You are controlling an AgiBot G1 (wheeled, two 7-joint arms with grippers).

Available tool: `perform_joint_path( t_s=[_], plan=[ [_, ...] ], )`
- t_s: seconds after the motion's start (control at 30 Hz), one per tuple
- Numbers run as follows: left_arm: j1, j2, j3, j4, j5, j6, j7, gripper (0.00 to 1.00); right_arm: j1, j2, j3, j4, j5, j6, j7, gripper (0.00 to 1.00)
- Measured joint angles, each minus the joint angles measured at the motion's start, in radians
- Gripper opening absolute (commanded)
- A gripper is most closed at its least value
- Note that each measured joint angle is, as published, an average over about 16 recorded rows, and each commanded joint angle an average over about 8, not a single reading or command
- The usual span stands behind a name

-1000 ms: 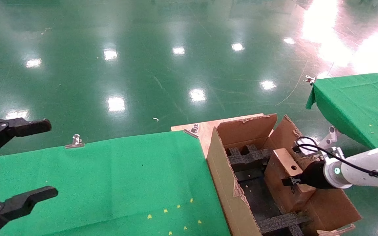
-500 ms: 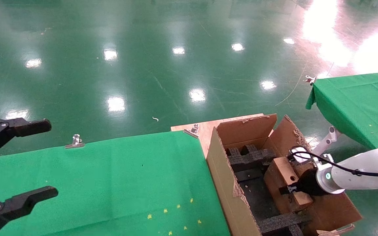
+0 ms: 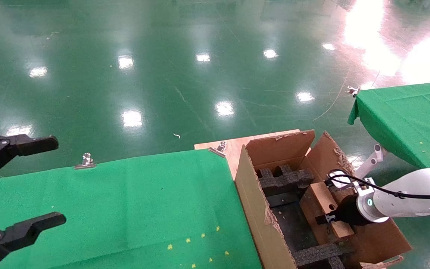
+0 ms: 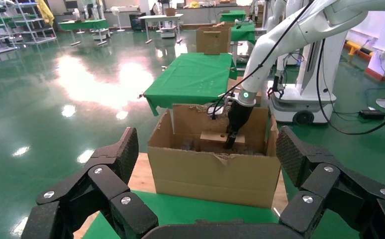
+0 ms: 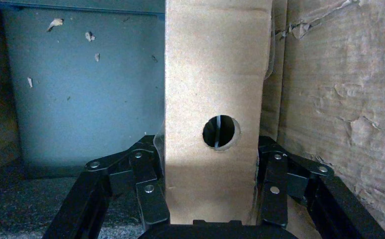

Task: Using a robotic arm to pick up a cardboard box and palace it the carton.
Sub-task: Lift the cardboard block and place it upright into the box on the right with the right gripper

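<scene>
The small brown cardboard box [image 3: 319, 194] with a round hole is inside the large open carton [image 3: 252, 198], against its right wall, between black foam inserts [image 3: 282, 179]. My right gripper [image 3: 329, 218], on the white arm with the teal ring, is shut on the box's two sides. The right wrist view shows the box [image 5: 210, 74] clamped between my right gripper's [image 5: 211, 189] fingers [image 5: 150, 194], next to the carton wall [image 5: 339, 99]. My left gripper [image 3: 58, 181] is open and empty at the far left. The left wrist view shows the carton [image 4: 210, 174] and box [image 4: 213, 138].
The carton stands on a wooden board [image 3: 233, 147] at the right end of a green-clothed table [image 3: 125, 205] with metal clips [image 3: 85, 161]. A second green table [image 3: 405, 116] stands at the right. Glossy green floor lies beyond.
My right gripper has lowered the cardboard box deeper into the carton and shifted it slightly left. The left arm has not moved.
</scene>
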Motion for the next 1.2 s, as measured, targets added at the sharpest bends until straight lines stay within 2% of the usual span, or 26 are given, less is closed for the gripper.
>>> perform_joint_path(
  t_s=[0.8, 1.2],
  plan=[
    [0.0, 0.0, 0.0, 0.0, 0.0, 0.0, 0.0, 1.0, 0.044, 0.039, -0.004, 0.079, -0.041, -0.013, 0.045, 1.0],
    [0.0, 0.0, 0.0, 0.0, 0.0, 0.0, 0.0, 1.0, 0.152, 0.074, 0.024, 0.156, -0.091, -0.01, 0.08, 1.0]
  ],
)
